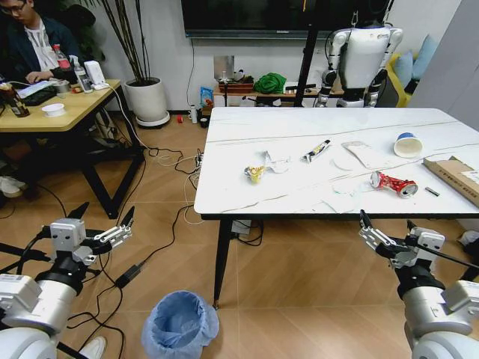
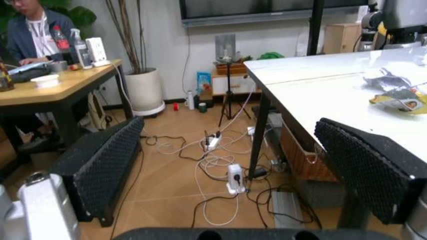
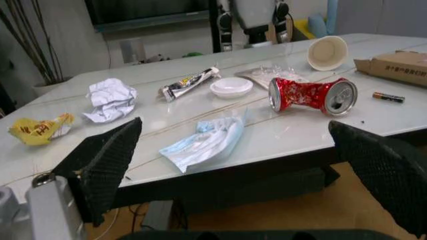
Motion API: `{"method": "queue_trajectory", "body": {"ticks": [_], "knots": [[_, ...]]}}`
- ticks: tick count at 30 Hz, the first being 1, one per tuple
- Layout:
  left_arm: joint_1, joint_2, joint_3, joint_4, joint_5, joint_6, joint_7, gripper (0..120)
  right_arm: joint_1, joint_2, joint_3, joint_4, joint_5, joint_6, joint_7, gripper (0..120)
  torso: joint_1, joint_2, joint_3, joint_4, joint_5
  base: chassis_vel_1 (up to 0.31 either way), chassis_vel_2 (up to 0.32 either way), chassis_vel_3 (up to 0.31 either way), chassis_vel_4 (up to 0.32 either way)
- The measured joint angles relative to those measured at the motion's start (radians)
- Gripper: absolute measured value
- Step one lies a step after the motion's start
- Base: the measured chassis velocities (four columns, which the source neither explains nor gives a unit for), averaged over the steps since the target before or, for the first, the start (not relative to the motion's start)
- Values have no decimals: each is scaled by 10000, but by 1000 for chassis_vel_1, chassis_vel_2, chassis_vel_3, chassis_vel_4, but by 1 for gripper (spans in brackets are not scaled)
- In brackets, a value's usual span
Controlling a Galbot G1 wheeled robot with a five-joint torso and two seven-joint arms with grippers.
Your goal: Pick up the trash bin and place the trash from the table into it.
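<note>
The trash bin (image 1: 179,324), lined with a light blue bag, stands on the floor in front of the table's (image 1: 299,142) left front corner. Trash lies on the white top: a yellow wrapper (image 1: 254,173), crumpled white paper (image 1: 278,162), a small tube (image 1: 316,150), a crushed red can (image 1: 394,183), a blue-rimmed cup (image 1: 408,144) and a brown cardboard box (image 1: 455,177). My left gripper (image 1: 103,224) hangs open over the floor, left of the bin. My right gripper (image 1: 386,228) is open higher than the table top, out in front of its front edge, near the can (image 3: 312,95).
Cables and a power strip (image 2: 235,177) litter the floor left of the table. A wooden desk (image 1: 52,108) with a seated person stands at far left, a white plant pot (image 1: 147,101) behind it. Another robot (image 1: 363,56) stands beyond the table. A face mask (image 3: 203,142) and battery (image 3: 388,97) also lie on top.
</note>
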Motion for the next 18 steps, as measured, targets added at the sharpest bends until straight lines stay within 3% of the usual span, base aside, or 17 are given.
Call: {"method": "queue_trajectory", "body": {"ticks": [18], "knots": [[1,3,-29,-70,-99,191,-9,100,2,78,-29,16,8,-58,18,100,0,0,0,0,0,0,0,0,0]]}}
